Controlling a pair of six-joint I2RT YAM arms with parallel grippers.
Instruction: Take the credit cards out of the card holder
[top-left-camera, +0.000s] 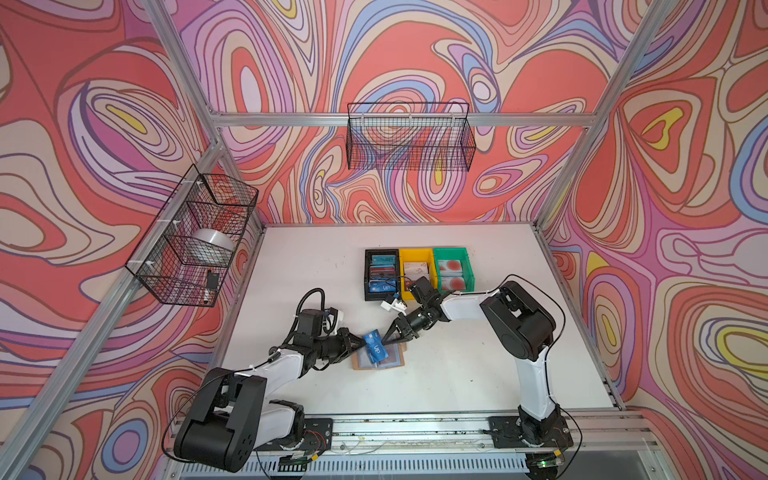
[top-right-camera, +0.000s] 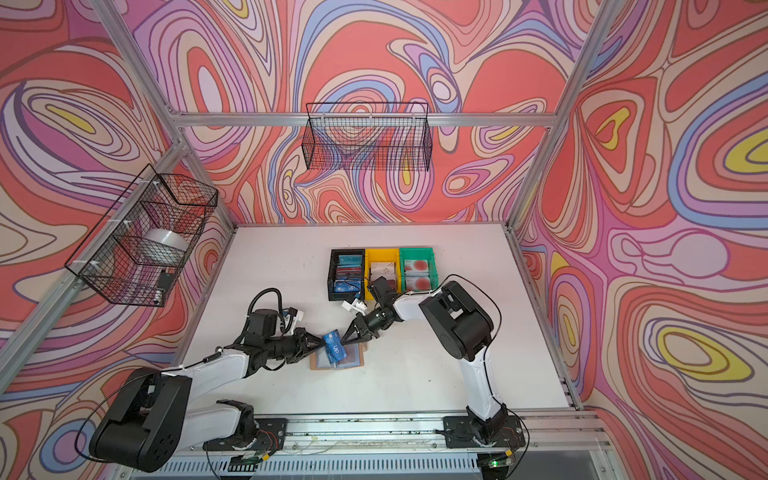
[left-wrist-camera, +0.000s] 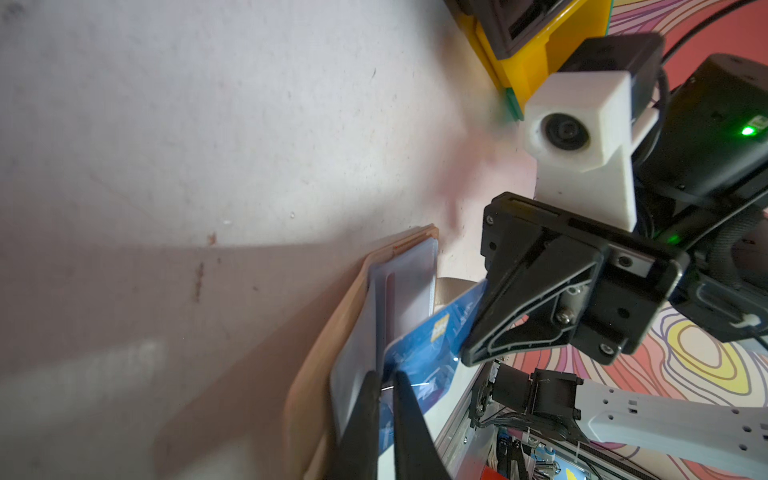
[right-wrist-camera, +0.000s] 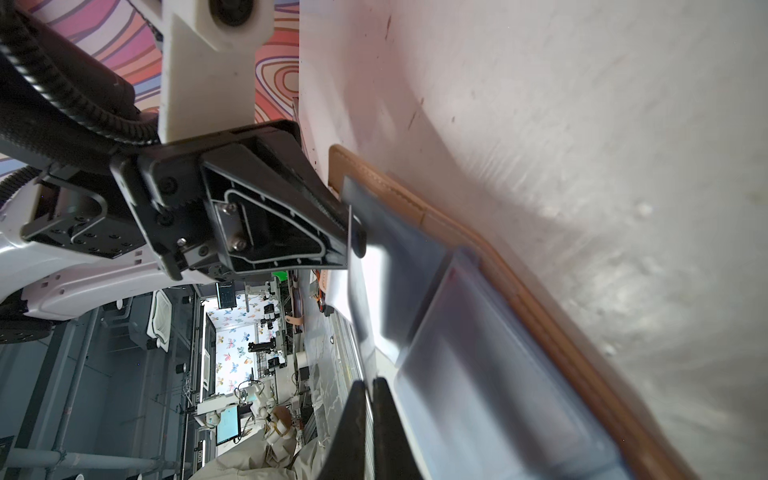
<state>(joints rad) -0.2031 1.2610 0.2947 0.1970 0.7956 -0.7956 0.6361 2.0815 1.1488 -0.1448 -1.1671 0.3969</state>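
While 1 card holder (top-left-camera: 392, 360) lies open, the left end effector (top-left-camera: 360, 340) and right end effector (top-left-camera: 385, 341) both pinch 1 blue card (top-left-camera: 375, 348).

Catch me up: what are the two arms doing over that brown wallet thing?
Both arms meet over the open tan card holder on the table. The right claw is shut on the blue VIP card, which is lifted at an angle above the pages. The left claw seems to pinch the same card. More cards sit behind in the black bin, yellow bin and green bin.
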